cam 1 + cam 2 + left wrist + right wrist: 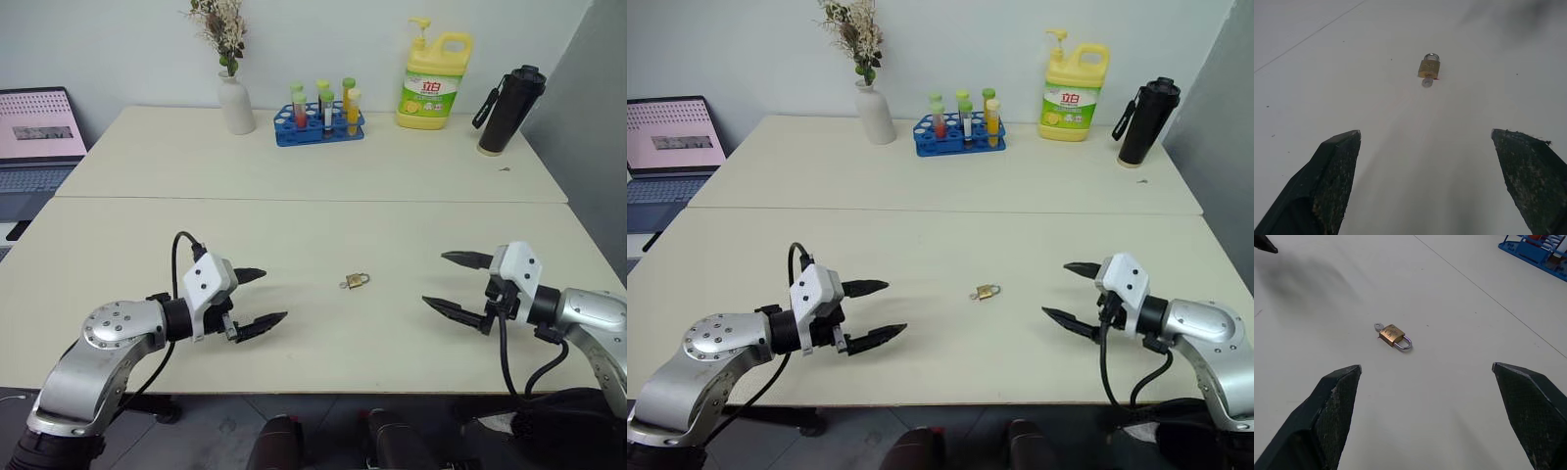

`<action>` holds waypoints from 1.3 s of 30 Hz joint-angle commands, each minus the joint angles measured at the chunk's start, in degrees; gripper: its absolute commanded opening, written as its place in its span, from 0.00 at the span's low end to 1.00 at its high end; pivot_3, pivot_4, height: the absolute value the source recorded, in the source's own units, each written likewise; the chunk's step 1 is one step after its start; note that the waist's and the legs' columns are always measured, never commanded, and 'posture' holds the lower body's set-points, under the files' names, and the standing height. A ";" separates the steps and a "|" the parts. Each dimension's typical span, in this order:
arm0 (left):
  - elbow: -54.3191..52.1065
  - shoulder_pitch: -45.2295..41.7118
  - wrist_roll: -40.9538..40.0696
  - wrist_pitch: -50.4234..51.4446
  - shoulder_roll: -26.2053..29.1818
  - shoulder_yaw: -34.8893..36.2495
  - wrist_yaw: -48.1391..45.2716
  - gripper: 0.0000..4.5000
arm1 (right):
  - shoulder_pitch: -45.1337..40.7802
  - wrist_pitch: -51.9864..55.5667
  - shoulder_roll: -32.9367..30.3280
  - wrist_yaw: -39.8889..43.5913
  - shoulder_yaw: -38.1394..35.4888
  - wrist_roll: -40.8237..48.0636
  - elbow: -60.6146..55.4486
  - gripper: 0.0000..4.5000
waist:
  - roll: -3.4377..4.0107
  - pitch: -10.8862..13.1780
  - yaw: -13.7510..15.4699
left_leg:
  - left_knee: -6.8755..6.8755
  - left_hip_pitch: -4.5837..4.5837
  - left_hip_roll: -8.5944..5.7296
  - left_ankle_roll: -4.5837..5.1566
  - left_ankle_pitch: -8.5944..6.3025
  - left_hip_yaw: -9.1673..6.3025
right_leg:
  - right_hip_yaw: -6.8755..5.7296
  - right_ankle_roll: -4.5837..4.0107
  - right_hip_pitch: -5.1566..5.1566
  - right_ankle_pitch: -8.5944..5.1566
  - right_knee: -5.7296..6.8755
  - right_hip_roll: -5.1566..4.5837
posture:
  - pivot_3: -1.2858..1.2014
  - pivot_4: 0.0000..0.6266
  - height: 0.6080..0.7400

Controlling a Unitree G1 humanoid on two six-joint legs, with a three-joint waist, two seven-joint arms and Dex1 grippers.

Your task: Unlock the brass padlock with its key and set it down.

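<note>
The brass padlock [357, 281] lies flat on the cream table [313, 235], between my two arms. Its silvery shackle looks closed, and the key [1379, 326] sticks out of the body's bottom end. The padlock [1429, 68] also shows ahead of the left wrist, key [1427, 82] towards the camera. My left gripper [258, 299] hovers open left of the padlock, pointing at it, nothing between its fingers. On the other side my right gripper [458, 284] stands open and empty, aimed back at the padlock [1392, 335].
Along the table's far side stand a white vase [235, 103], a blue rack of tubes [319, 119], a yellow soap bottle [435, 80] and a black flask [509, 110]. A laptop [37, 137] sits off to the left. A seam [313, 200] crosses the tabletop.
</note>
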 commanded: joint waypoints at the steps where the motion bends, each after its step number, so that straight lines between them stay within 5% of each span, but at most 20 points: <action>1: -1.93 -0.65 -1.13 -0.94 -0.36 1.59 0.33 0.99 | -0.11 -2.30 0.12 1.05 0.23 -0.70 0.72 1.00 | 0.00 0.00 0.00 | 0.00 0.00 0.00 0.00 0.00 0.01 | 0.01 0.00 0.00 0.00 0.00 0.00 | 0.52 0.24 1.00; 19: -5.97 2.90 4.02 -0.44 2.91 -1.13 1.01 0.99 | -3.72 -5.23 -0.16 4.05 6.43 -5.74 5.97 1.00 | 0.01 0.00 -0.02 | 0.00 0.03 -0.01 0.00 0.00 0.03 | 0.02 -0.01 0.00 0.00 0.01 0.00 | 0.52 0.24 1.00; 30: -7.67 2.95 -0.48 1.27 2.55 -0.78 -2.10 0.99 | -27.02 -3.30 7.49 15.15 20.90 -7.57 19.12 1.00 | 0.03 0.06 -0.20 | 0.00 0.02 0.03 0.00 0.00 -0.01 | -0.04 -0.06 -0.02 -0.01 0.03 0.03 | 0.52 0.24 1.00; 39: -7.25 2.59 0.31 0.33 2.47 -1.39 -1.46 0.99 | -45.56 -16.34 18.44 21.39 30.88 -20.19 53.30 1.00 | 0.04 0.07 -0.12 | 0.01 0.00 0.01 0.00 0.00 -0.01 | -0.07 -0.23 -0.04 0.08 0.03 0.01 | 0.52 0.24 1.00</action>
